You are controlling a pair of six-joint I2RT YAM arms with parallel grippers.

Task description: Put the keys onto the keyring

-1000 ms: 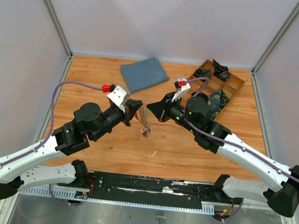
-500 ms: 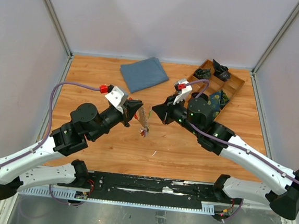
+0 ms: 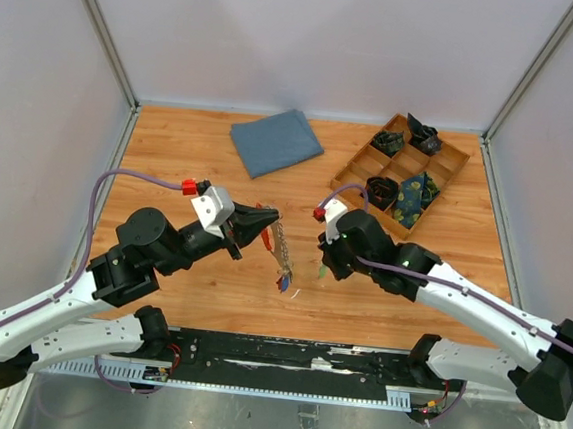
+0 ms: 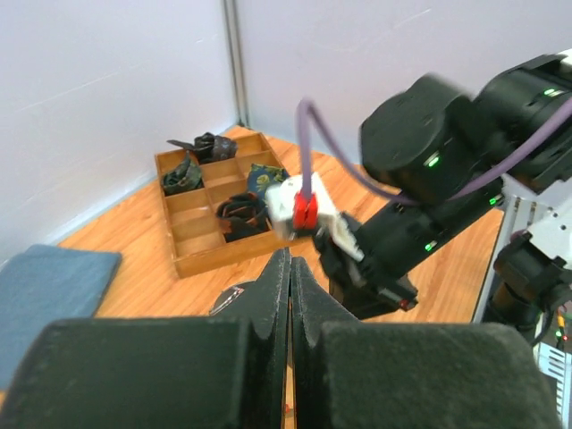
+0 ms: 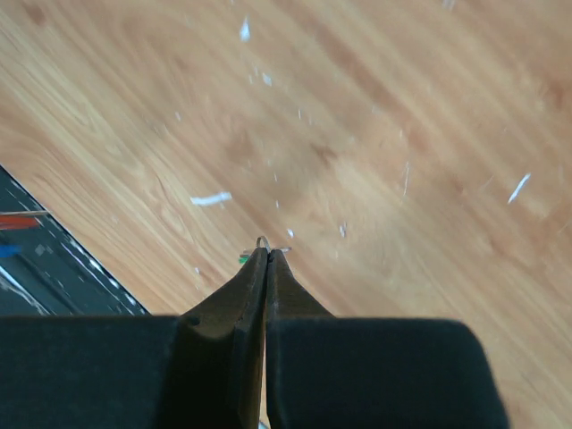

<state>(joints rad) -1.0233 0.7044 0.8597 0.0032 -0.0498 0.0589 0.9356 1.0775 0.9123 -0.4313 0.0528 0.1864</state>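
Observation:
My left gripper [image 3: 271, 216] is shut on the red keyring [image 3: 261, 210], which shows as a red strip at its fingertips. From it, a long silver chain hangs above the table, with a blue end. In the left wrist view the fingers [image 4: 279, 295] are pressed together and point at the right arm. My right gripper [image 3: 323, 269] points down at the table, a little right of the hanging chain. It is shut on one small silver key [image 5: 264, 243] with a green end that pokes out of its tips [image 5: 268, 253].
A folded blue cloth [image 3: 276, 141] lies at the back. A wooden divided tray [image 3: 449, 169] with dark bundles stands at the back right. Small white specks [image 5: 212, 198] dot the wood under the right gripper. The black base rail [image 3: 284, 355] runs along the near edge.
The left gripper has come a little nearer with the chain. The right gripper has drawn back from it, moved nearer and turned to point down at the table.

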